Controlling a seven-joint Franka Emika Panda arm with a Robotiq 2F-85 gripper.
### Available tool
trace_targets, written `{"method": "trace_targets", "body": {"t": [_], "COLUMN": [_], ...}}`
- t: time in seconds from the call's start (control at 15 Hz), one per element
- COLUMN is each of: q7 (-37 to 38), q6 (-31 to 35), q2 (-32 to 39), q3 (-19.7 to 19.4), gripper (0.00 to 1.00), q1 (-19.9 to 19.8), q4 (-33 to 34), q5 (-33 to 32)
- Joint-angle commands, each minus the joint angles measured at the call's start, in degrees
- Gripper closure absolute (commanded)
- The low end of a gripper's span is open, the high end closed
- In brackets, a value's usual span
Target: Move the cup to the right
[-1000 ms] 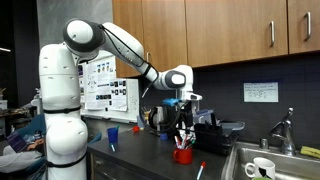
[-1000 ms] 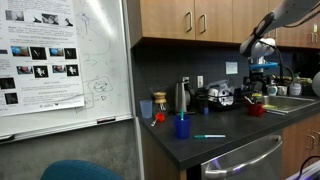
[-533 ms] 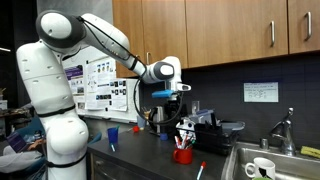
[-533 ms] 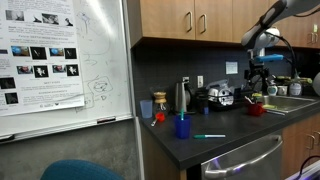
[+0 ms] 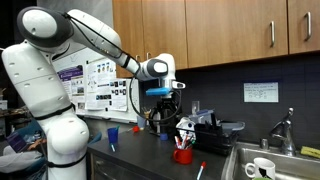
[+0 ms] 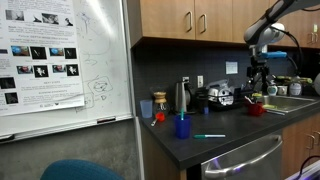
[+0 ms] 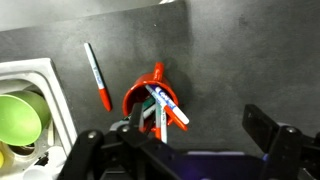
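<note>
- Wrist view: the gripper [image 7: 190, 150] stood wide open and empty over the dark counter [image 7: 250, 50]. The small bright red plastic cup [image 7: 138, 97], holding markers, sat just beyond its fingers, with a loose red marker pen [image 7: 97, 75] nearby.
- In both exterior views, the cup [image 5: 183, 155] [image 6: 257, 109] rested on the counter, and the gripper [image 5: 158, 115] [image 6: 258, 78] hung above it, clear of it.

In an exterior view the camera stands back from the surface [image 5: 150, 163], facing the cabinets [image 5: 200, 35]. In an exterior view beside the whiteboard [image 6: 60, 60], it looks along the surface from farther off. Both exterior views share the cup [image 5: 183, 154]; the wrist view looks straight down on it, close.
</note>
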Motion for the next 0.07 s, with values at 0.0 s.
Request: {"method": "trace_targets", "body": {"t": [0.0], "q7": [0.0], "q6": [-0.1], "q2": [0.0], "q3": [-0.1], "gripper": [0.00], "q1": [0.2], "q4": [0.0], "q5": [0.0]}}
